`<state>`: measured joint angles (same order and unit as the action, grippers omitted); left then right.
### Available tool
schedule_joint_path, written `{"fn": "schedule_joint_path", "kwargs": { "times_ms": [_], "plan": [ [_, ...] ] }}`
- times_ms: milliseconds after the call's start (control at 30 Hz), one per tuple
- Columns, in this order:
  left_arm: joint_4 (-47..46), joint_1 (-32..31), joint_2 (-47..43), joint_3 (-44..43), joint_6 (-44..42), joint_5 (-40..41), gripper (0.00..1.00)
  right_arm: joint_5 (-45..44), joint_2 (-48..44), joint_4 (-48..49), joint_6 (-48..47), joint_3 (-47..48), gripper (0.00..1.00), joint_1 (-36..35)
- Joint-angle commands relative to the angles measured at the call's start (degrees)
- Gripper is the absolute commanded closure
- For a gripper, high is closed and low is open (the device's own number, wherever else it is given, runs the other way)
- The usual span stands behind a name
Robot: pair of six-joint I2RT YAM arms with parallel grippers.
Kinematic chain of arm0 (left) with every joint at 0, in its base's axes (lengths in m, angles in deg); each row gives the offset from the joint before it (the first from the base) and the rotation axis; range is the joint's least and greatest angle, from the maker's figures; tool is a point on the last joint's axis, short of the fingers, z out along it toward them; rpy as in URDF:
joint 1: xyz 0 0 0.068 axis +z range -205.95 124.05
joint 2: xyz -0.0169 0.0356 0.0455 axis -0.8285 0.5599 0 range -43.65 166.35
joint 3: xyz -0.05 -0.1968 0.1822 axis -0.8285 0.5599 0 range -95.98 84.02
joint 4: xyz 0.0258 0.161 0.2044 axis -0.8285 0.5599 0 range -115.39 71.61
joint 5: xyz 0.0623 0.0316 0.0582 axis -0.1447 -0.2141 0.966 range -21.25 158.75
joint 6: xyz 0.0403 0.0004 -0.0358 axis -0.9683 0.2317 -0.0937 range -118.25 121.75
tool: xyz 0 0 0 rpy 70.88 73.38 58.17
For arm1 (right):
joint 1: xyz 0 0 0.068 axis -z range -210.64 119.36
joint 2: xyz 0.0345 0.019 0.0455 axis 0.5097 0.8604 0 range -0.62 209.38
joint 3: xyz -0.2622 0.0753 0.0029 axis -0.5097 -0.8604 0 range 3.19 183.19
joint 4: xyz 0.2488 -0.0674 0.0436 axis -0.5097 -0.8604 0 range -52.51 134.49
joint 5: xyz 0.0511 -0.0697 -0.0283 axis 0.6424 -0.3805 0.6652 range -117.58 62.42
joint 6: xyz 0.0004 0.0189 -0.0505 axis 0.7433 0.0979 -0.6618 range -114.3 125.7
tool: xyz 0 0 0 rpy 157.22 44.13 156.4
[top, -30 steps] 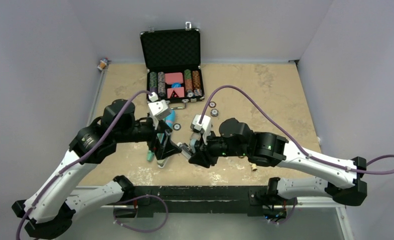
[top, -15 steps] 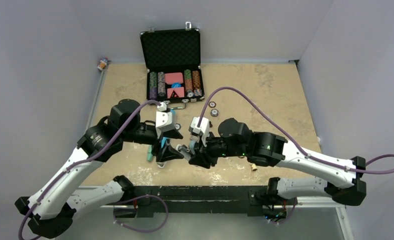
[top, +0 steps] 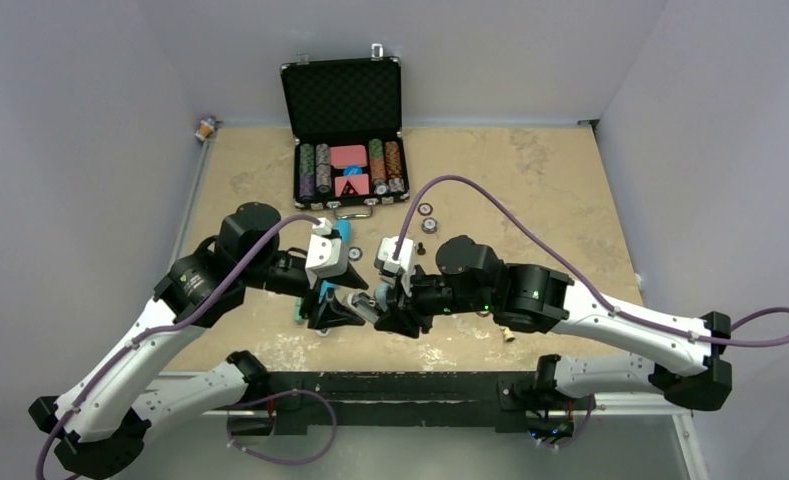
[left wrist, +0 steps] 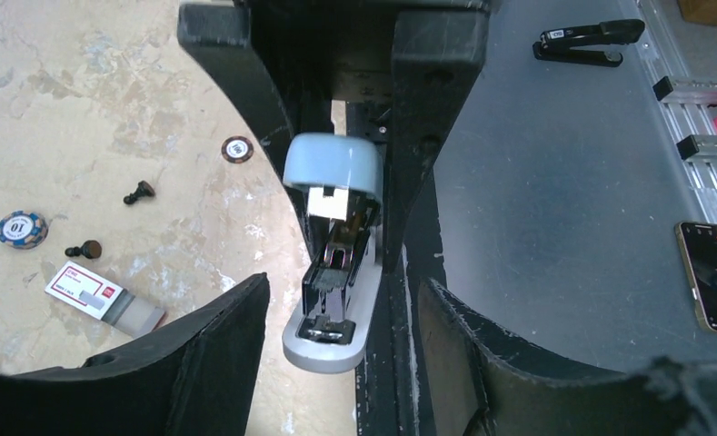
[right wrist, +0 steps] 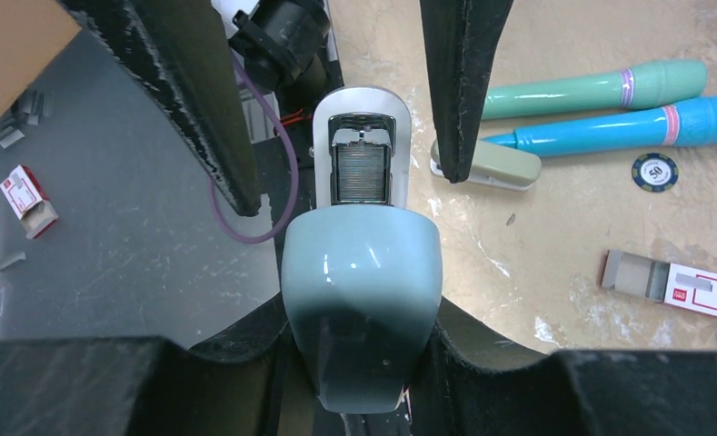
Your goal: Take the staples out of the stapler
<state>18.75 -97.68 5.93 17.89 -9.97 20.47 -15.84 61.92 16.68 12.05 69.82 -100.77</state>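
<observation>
Right jaws are clamped on the rear of the pale blue-grey plastic stapler. They hold it off the beige stone-patterned table, close to the table's near edge and between my two arms. The stapler is hinged open, rounded cap toward the right wrist and silver base toward the left wrist. The open metal channel shows a ribbed silvery row inside, staples by the look.

Left jaws are fairly wide. One black finger sits each side of the stapler's front end with a gap on both sides, gripping nothing.

On the table past the stapler:
- A teal pen-shaped tube and a blue pen-shaped tube lie side by side.
- A small beige stapler-like piece is just beside their tips.
- A dark round poker chip is near the blue tube.
- A white-and-red small cardboard box has its grey tray slid partly out.
- Two little black pawn-shaped pieces lie near that box, apart from each other.
- A black hard case stands open at the far edge, with rows of chips inside.
</observation>
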Motion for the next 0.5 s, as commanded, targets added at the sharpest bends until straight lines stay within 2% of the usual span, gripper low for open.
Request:
{"fn": "schedule_joint_path", "kwargs": {
  "times_ms": [0,67,200,467],
  "plan": [
    [-2.1,0.2,0.0,-0.9,-1.7,-2.7,0.41,1.7,0.4,3.2,-2.0,2.6,1.00,-0.2],
    [-0.5,0.2,0.6,-1.4,-2.7,-3.3,0.48,1.2,-0.2,3.8,-1.9,2.8,1.00,-0.2],
    [2.2,0.2,1.7,-1.9,-3.9,-4.6,0.50,-0.3,-0.9,4.1,-2.0,2.9,1.00,-0.2],
    [-2.4,0.3,3.1,-1.5,-0.3,-5.2,0.57,-0.3,-0.6,4.8,-2.0,2.1,1.00,-0.2]
  ]
}}
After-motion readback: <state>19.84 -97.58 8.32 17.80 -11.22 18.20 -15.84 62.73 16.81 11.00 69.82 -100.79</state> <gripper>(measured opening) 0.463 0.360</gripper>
